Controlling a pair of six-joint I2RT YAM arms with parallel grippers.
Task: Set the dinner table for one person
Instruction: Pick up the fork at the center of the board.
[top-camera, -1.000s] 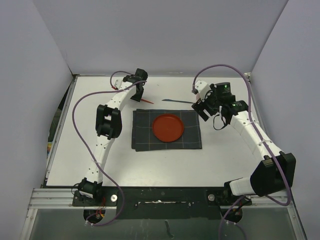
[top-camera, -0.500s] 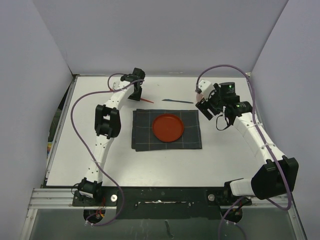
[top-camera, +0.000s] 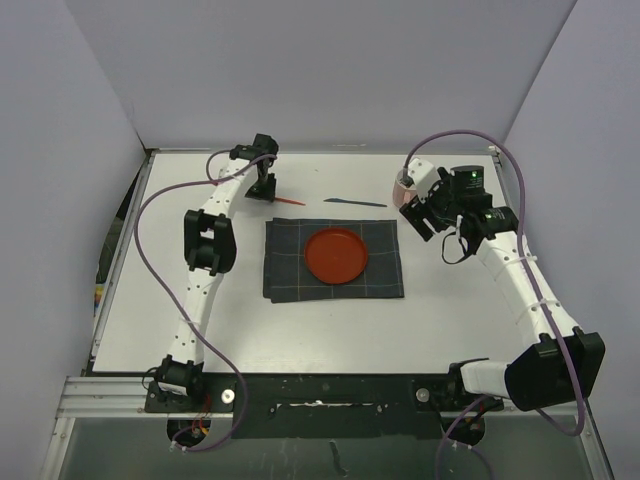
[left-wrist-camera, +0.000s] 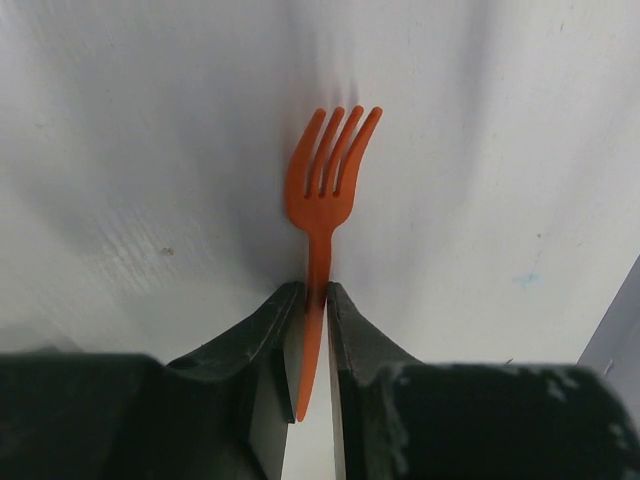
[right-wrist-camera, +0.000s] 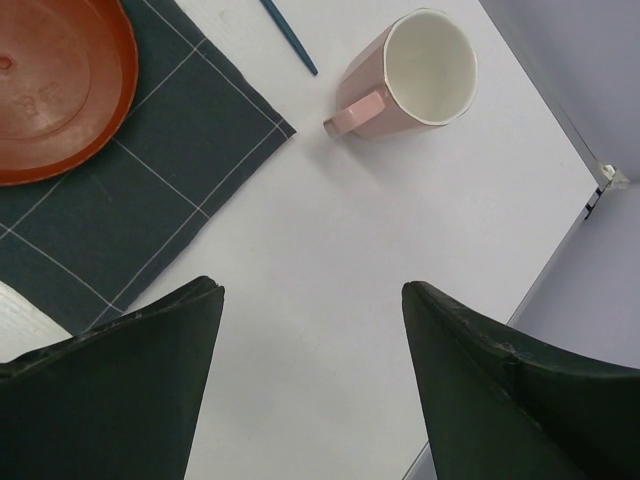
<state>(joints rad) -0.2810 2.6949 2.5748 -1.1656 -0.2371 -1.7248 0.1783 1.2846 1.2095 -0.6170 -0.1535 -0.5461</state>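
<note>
Fork (left-wrist-camera: 322, 200) handle is clamped between the left fingers (left-wrist-camera: 258, 340), tines pointing left; right fingers (right-wrist-camera: 120, 380) are spread, empty.

A red plate (top-camera: 336, 256) sits centred on a dark gridded mat (top-camera: 290, 272). Beyond the mat's far edge lie an orange fork (left-wrist-camera: 322, 190), left, and a blue knife (top-camera: 355, 202). A pink mug (right-wrist-camera: 430, 65) stands off its far right corner.
</note>
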